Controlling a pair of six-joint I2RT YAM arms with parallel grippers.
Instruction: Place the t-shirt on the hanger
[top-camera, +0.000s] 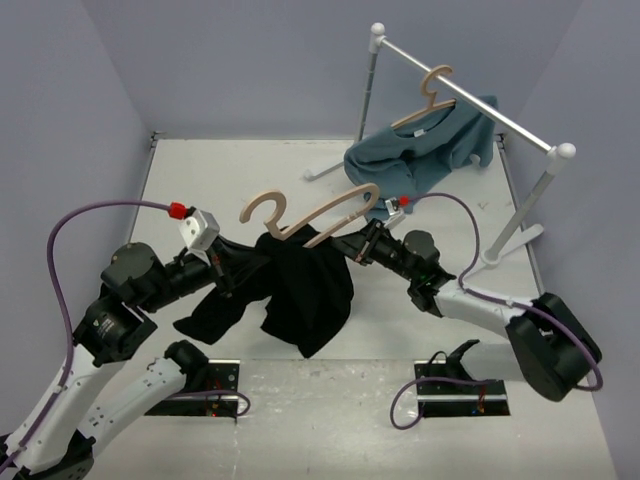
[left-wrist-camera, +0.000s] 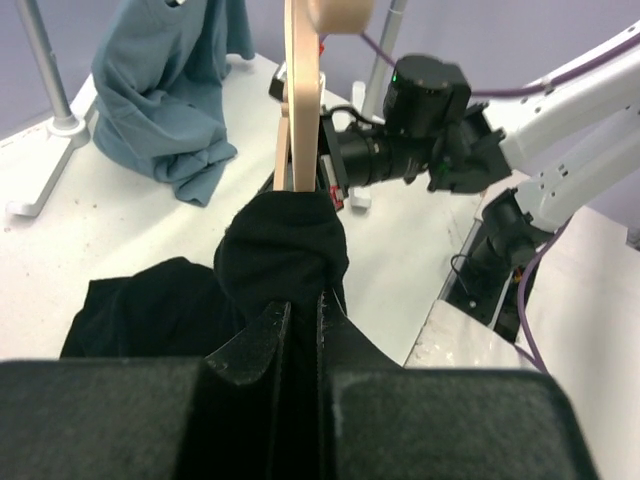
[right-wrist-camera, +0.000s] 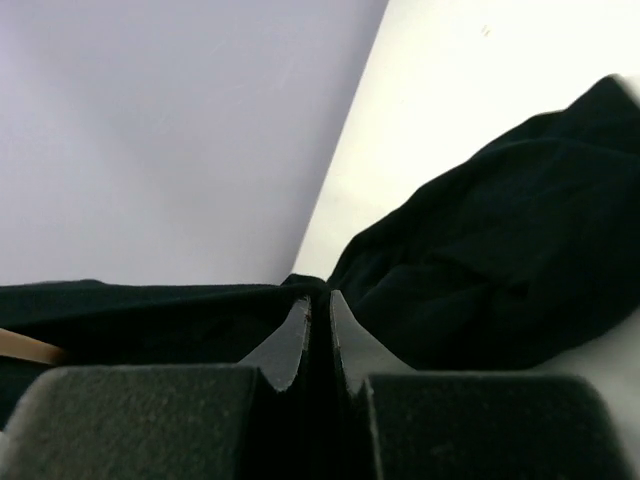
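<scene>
The pale wooden hanger (top-camera: 330, 212) is held above the table, hook to the left, one thin shoulder reaching right and bare. The black t-shirt (top-camera: 305, 290) is bunched over its lower middle and hangs down to the table. My left gripper (top-camera: 232, 265) is shut on black t-shirt fabric (left-wrist-camera: 280, 250), with the hanger (left-wrist-camera: 298, 110) rising just beyond its fingertips (left-wrist-camera: 262, 330). My right gripper (top-camera: 355, 248) is shut on t-shirt fabric from the right; the t-shirt (right-wrist-camera: 500, 230) spans the lower part of the right wrist view, and a sliver of hanger (right-wrist-camera: 25, 347) shows at the left.
A white clothes rack (top-camera: 470, 95) stands at the back right. A second wooden hanger (top-camera: 432, 92) on it carries a teal-blue shirt (top-camera: 430, 150) that drapes onto the table. Purple walls close in the sides and back.
</scene>
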